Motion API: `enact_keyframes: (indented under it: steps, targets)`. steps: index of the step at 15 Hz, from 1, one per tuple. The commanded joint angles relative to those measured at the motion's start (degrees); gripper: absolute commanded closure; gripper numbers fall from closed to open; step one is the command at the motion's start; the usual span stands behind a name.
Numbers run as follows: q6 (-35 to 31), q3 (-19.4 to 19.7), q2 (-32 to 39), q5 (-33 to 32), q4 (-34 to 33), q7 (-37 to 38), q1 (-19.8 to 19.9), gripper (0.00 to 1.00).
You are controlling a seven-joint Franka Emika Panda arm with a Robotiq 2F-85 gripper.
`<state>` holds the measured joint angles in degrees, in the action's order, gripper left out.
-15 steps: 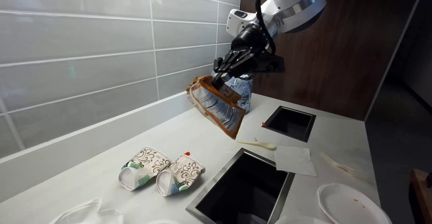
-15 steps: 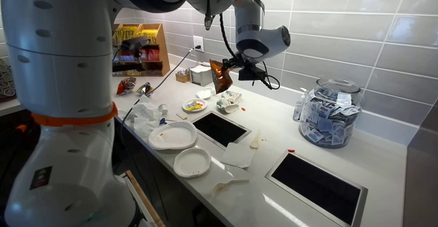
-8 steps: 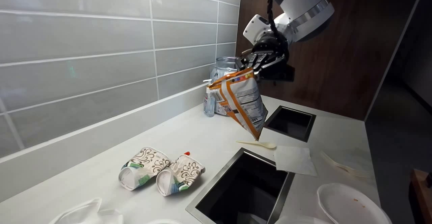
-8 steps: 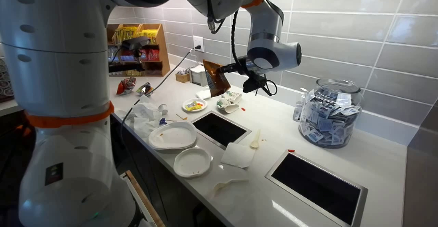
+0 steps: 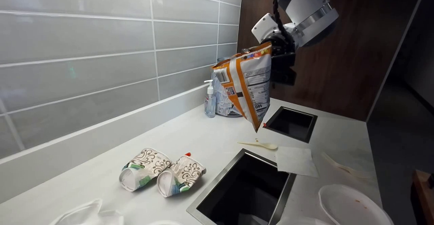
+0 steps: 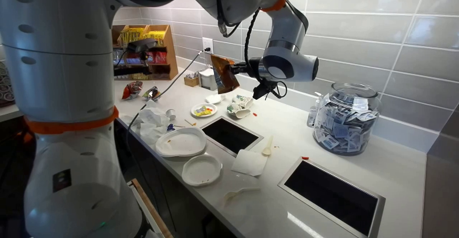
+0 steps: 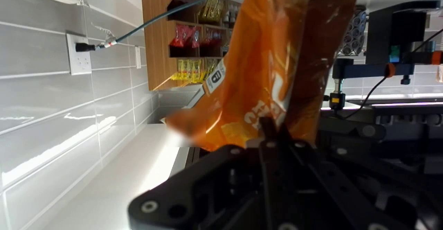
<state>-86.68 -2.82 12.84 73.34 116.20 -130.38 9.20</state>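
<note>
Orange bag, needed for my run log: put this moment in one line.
gripper: pinching orange bag | pose: corner down, above counter | on counter: glass jar, pump bottle, two crumpled cups

Over the last second the claw (image 6: pixel 233 68) has swung round to point almost level, the wrist (image 6: pixel 291 67) now behind it rather than above. The orange bag (image 5: pixel 245 86) has swung too: still corner down, it now hangs in front of the claw and, in an exterior view, covers the claw's tip, so its exact tilt is hard to judge there. The pump bottle (image 5: pixel 210 104), earlier hidden behind the bag, shows in full, lower than the claw.
</note>
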Motion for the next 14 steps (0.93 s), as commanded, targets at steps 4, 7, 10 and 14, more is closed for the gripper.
enact_keyframes:
  steps: [4, 7, 10, 14]
  targets:
    - [7.14, 4.01, 0.07, 1.02, 1.59, -3.15, -1.66, 1.00]
    - [7.20, 4.74, 0.30, 0.73, 1.84, -2.53, -2.21, 1.00]
    - [-0.64, 5.37, -0.83, 0.34, 2.64, 2.70, -3.82, 1.00]
    - [8.66, 4.93, -0.40, 5.75, 2.21, -4.92, -2.50, 1.00]
